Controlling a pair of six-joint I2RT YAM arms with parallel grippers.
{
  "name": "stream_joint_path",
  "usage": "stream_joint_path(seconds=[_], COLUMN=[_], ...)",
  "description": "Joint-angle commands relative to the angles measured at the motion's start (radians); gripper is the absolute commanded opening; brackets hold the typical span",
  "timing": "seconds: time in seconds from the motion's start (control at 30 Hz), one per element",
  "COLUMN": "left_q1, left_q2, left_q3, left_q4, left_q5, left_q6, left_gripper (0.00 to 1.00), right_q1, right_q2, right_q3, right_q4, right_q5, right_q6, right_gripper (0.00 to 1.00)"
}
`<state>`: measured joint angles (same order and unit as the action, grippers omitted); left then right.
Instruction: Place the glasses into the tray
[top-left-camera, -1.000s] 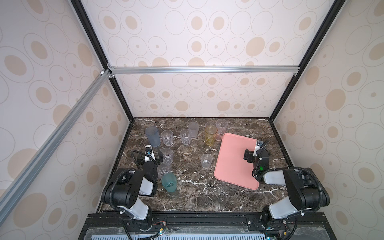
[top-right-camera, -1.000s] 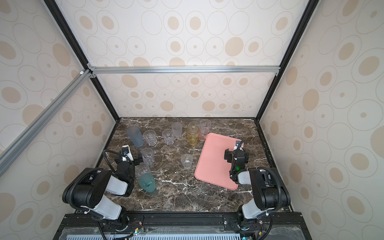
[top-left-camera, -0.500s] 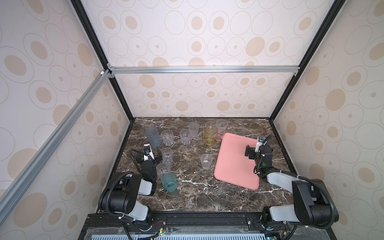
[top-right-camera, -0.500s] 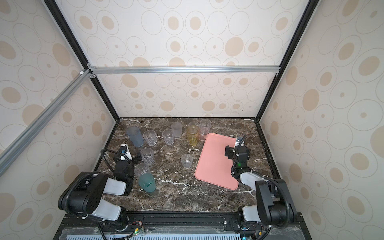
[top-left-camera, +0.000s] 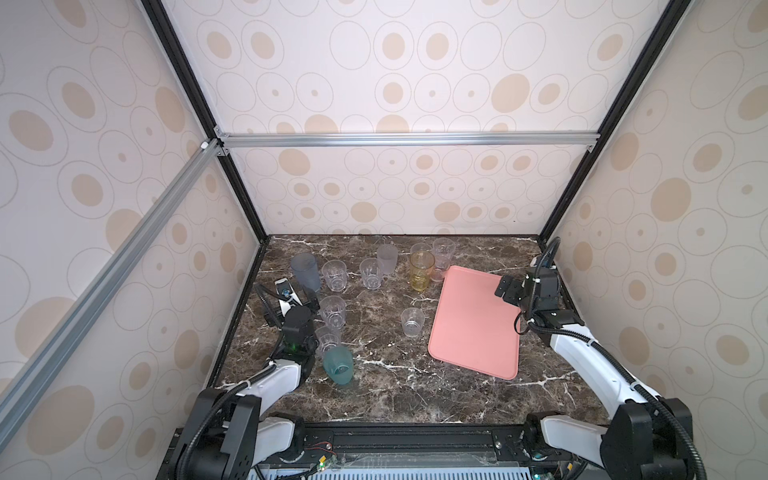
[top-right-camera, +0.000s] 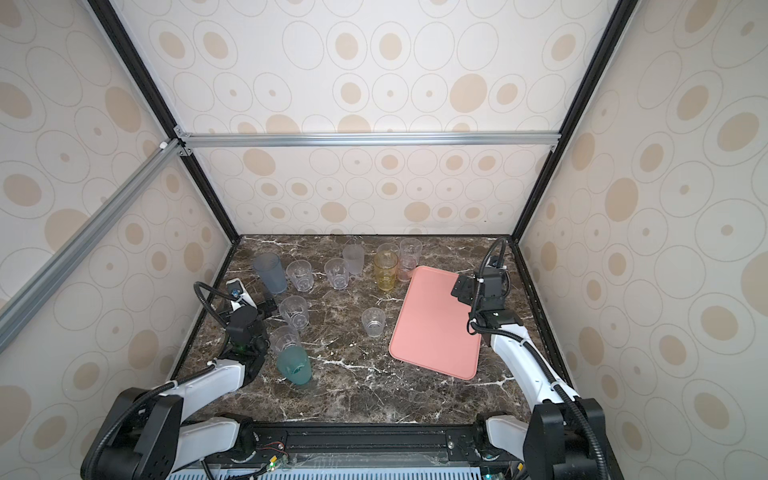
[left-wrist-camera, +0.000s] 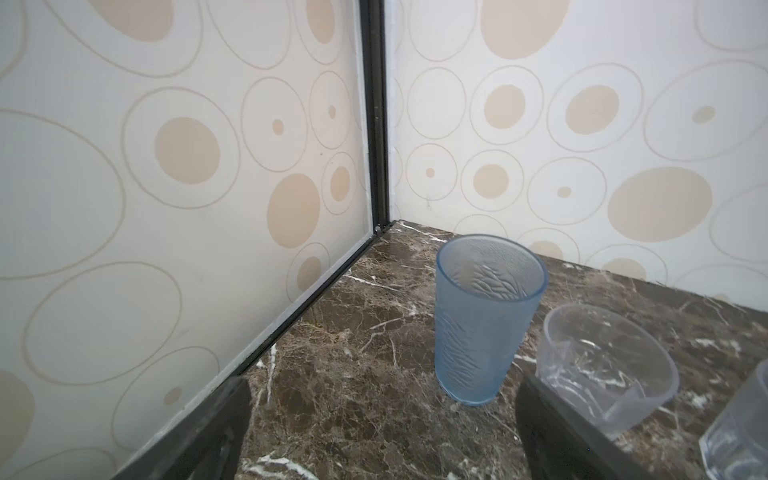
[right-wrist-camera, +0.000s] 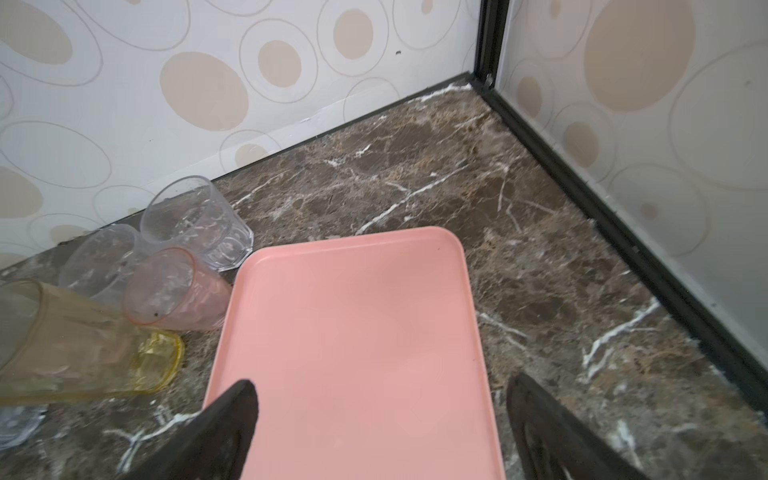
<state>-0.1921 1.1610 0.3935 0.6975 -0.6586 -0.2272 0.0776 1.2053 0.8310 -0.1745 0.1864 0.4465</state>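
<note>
While all the glasses stand upright, mouths up, on the brown marbled desk, the tray lies flat on the desk's right side. Only its smooth salmon-pink surface shows; it has rounded corners and a low rim, and its long axis runs near to far. The amber tumbler and the pink tumbler stand just beside its far left corner, and a short clear glass stands near its left edge. The blue-grey tumbler, the frosted tumbler and the teal tumbler are well apart from it, toward the left. The right pincer hovers above the tray's far right part, jaws wide, with tray surface showing between them. The left pincer is likewise wide, and the ribbed blue-grey tumbler stands just beyond its gap.
</note>
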Motion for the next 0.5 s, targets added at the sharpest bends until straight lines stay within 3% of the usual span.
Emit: stream_joint_path(seconds=[0.0,0.07,0.1,0.17,0.23,0.3,0.47], left_q1=[-0.004,-0.003,0.000,0.004,-0.017,-0.075,-0.240], left_q2=[-0.058,-0.085,-0.103,-0.146,-0.132,-0.080,-0.071], left_q3=[0.135,0.222,0.245,0.267,0.352,0.461,0.486], left_q4=[-0.406,-0.575,-0.593,-0.558,-0.685,-0.823,-0.849], left_q5=[-0.065,-0.020,0.049,0.252,0.226,0.189,0.214], left_q6=[-0.235,-0.332,-0.319,-0.178,-0.184,-0.149,-0.180], left_gripper=[0.99,0.99,0.99,0.97,0.87,0.87,0.87], right_q1=[-0.024,-0.074,-0.102,-0.170,-0.221,-0.237,-0.245], right_q2=[0.054,0.094,0.108,0.141,0.177,0.202,0.230], right_q3=[0.055,0.083,0.083,0.079,0.086,0.088,0.072], right_q4=[-0.279,-0.346,-0.360,-0.393,-0.435,-0.455,-0.488], right_q5=[-0.149,-0.226,-0.260,-0.327,-0.347,-0.340,-0.226], right_q6=[0.126,0.120,0.123,0.130,0.118,0.113,0.113], right_gripper=[0.92,0.88,0.85,0.78,0.70,0.59,0.48])
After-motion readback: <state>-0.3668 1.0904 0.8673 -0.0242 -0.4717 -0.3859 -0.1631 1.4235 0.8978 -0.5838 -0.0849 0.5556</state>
